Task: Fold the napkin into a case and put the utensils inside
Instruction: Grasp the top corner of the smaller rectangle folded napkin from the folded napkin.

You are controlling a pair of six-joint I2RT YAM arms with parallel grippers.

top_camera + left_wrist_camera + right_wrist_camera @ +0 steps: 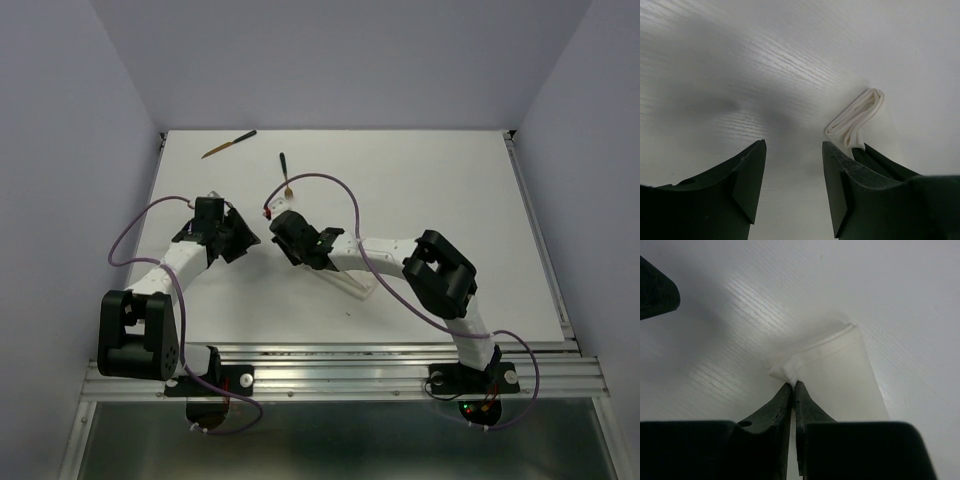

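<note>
The napkin (840,375) lies folded into a narrow white strip on the table. My right gripper (792,386) is shut on its left corner, which bunches up at the fingertips. In the left wrist view the same bunched end (860,114) shows just right of my left gripper (794,170), which is open and empty just above bare table. In the top view the two grippers, left (243,236) and right (278,232), sit close together mid-table, and the white cloth barely shows. Two utensils lie at the back: one (228,145) far left, one (285,172) nearer the grippers.
The white table (450,200) is walled by pale panels at the back and sides. Purple cables (330,180) loop over both arms. A metal rail (350,365) runs along the near edge. My left gripper's finger (655,290) shows at the top left of the right wrist view.
</note>
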